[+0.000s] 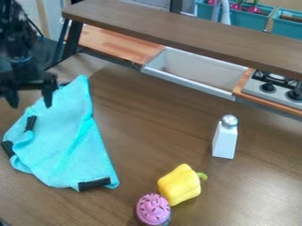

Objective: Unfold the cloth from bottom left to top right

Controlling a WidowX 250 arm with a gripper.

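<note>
Soft, fairly even light of moderate brightness falls around the claw (30, 104), which reads as a near-black shape. A pale sheen lies on the table (103, 75) just beyond it and to its right. The cloth (65, 139) under and beside it shows gentle shading in its folds. Well to the claw's right, a small glint sits on the shaker's cap (229, 120). The light's source cannot be made out.

Passage runs across the brown wooden tabletop (150, 128) between the turquoise fabric cloth (69, 137) at left and the white, silver-capped shaker (224, 140) at right. A yellow bell pepper (179, 185) and pink-topped toy cupcake (152, 209) obstruct the near side; a raised brown wooden shelf (189, 33) bars the far side.
</note>
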